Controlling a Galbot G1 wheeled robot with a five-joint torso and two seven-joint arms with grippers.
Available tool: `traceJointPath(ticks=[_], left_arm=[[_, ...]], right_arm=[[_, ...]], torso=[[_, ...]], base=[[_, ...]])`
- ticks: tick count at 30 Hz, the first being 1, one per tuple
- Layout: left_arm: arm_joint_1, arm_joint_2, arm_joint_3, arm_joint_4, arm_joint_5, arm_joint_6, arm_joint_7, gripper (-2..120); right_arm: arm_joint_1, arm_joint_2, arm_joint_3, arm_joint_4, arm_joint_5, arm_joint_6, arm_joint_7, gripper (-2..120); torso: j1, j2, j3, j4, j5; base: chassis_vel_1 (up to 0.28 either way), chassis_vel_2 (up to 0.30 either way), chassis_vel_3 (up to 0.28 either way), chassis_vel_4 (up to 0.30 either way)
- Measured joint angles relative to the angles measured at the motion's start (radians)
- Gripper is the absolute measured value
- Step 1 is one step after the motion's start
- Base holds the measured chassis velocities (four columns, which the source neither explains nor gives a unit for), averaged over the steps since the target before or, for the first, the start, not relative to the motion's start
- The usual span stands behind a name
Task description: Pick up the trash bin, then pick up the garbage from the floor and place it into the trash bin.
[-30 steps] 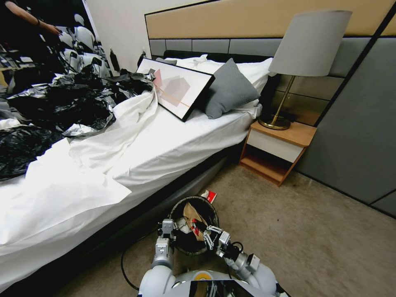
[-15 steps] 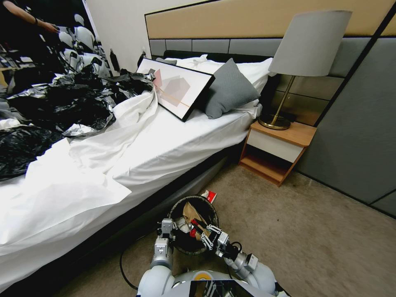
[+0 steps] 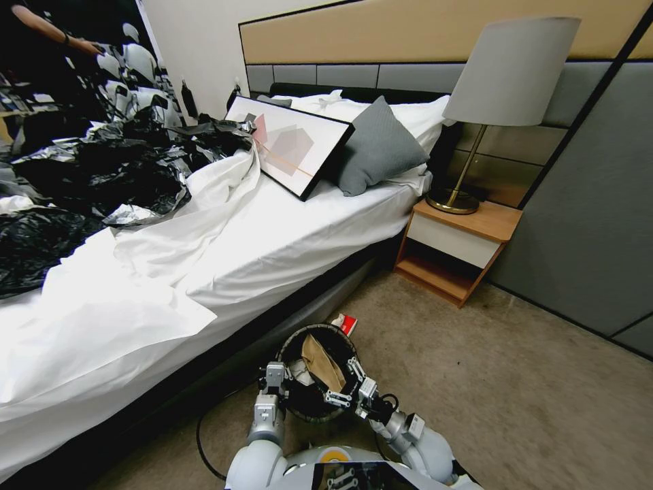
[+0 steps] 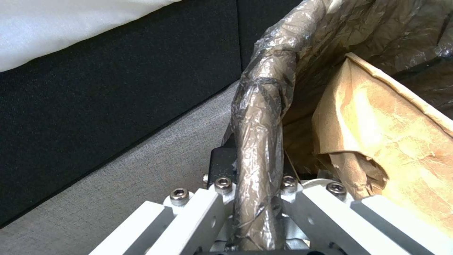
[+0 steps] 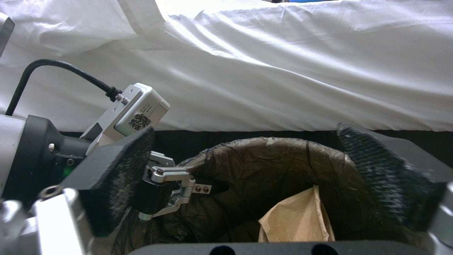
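The trash bin [image 3: 291, 346], lined with a dark bag, stands on the carpet in front of me beside the bed. My left gripper [image 3: 275, 378] is shut on its near-left rim; the left wrist view shows the bag-wrapped rim [image 4: 260, 117] pinched between the fingers [image 4: 203, 209]. Over the bin's right side my right gripper [image 3: 342, 382] is open and holds nothing, its black pads [image 5: 377, 177] spread above the bin's mouth [image 5: 283, 156]. A tan paper bag [image 3: 322, 363] stands inside the bin [image 5: 296, 219]. One red-and-white packet [image 3: 345, 322] of garbage lies on the floor behind the bin.
The bed's dark base [image 3: 272, 320] runs close along the left. A wooden nightstand [image 3: 456, 248] with a lamp [image 3: 507, 75] stands ahead on the right. Open carpet [image 3: 517, 381] spreads to the right. A black cable [image 3: 204, 442] trails on the floor by my base.
My right gripper was shut on a red-and-white piece above the bin. It has opened, and the piece is gone from its fingers. The left gripper held still.
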Motion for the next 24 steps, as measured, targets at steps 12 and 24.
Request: traceJointPath(ticks=[12, 24], left_arm=[[0.008, 0.015, 0.001, 0.001, 0.003, -0.002, 0.0, 1], [0.018, 0.038, -0.016, -0.003, -0.002, -0.006, 0.0, 1]], right_arm=[[0.01, 0.015, 0.01, 0.145, -0.044, 0.002, 0.188, 100], [-0.033, 0.098, 0.087, 0.287, -0.112, 0.063, 0.586, 100]], torso=[[0.0, 0.0, 0.0, 0.0, 0.0], [0.0, 0.0, 0.0, -0.0001, 0.0]], base=[[0.0, 0.0, 0.0, 0.0], [0.0, 0.0, 0.0, 0.0]])
